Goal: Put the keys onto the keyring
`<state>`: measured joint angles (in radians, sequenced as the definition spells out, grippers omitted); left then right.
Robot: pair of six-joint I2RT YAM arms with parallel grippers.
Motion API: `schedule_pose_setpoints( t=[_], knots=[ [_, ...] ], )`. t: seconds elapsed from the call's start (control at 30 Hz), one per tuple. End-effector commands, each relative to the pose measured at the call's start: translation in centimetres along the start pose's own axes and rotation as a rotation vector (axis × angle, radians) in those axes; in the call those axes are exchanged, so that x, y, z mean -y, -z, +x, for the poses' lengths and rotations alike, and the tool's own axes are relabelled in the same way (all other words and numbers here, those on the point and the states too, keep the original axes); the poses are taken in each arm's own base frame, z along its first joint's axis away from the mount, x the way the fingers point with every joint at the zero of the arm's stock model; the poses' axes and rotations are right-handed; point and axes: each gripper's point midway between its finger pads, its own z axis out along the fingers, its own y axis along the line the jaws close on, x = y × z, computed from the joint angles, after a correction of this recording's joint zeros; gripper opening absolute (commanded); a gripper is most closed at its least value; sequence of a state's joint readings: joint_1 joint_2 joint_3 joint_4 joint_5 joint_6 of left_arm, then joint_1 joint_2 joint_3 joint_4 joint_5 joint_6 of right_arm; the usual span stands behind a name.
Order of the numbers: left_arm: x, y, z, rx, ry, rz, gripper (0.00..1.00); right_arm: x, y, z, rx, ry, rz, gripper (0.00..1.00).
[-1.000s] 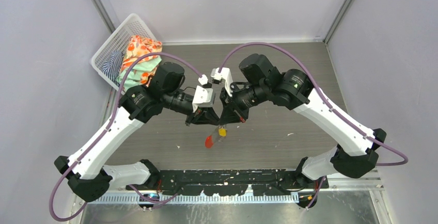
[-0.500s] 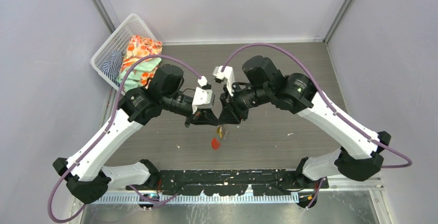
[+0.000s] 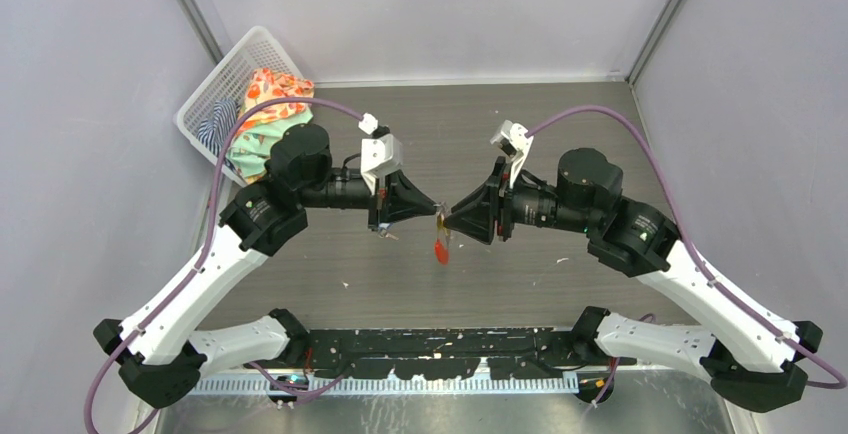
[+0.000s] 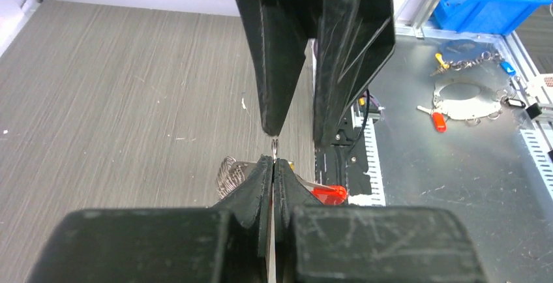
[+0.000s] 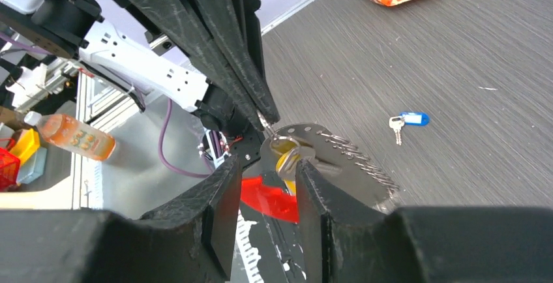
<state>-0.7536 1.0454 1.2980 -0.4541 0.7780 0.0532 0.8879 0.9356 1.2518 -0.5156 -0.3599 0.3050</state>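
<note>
Left claw, from 9 o'clock, is pinched shut on the thin wire loop of the keyring, its flat red oval tag dangling at 6 o'clock. Right claw, from 3 o'clock, stands narrowly parted around the yellow-headed key. The blue-headed key lies on the wood-grain tabletop.

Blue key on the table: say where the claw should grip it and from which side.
Pinch the blue key by its blue head, straight down from above: it lies flat on the table, alone, and the head looks its broadest part.
</note>
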Motion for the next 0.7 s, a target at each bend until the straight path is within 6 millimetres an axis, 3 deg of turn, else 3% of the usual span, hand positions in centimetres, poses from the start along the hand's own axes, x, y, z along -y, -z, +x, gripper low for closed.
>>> schedule_pose_setpoints(
  t=[0.0,0.33,0.47,0.6,0.67],
  knots=[
    [0.4,0.2,-3.6,0.116,-0.023,-0.003,0.0,-1.2,-0.4,-3.3,0.15,-0.015,-0.054,0.4],
    [1.5,0.4,-3.2,0.102,-0.003,0.054,0.0,-1.4,-0.7,-3.7,0.185,0.022,-0.081,0.35],
    [1.5,0.3,-3.2,0.105,-0.002,0.056,0.0,-2.0,-1.0,-3.6,0.167,0.027,-0.116,0.24],
    [1.4,0.2,-3.1,0.101,-0.002,0.054,0.0,-2.1,-1.2,-3.0,0.132,0.032,-0.134,0.04],
    [1.3,0.3,-2.8,0.093,-0.003,0.049,0.0,-1.8,-1.1,-2.8,0.117,0.035,-0.114,0.01]
  ],
)
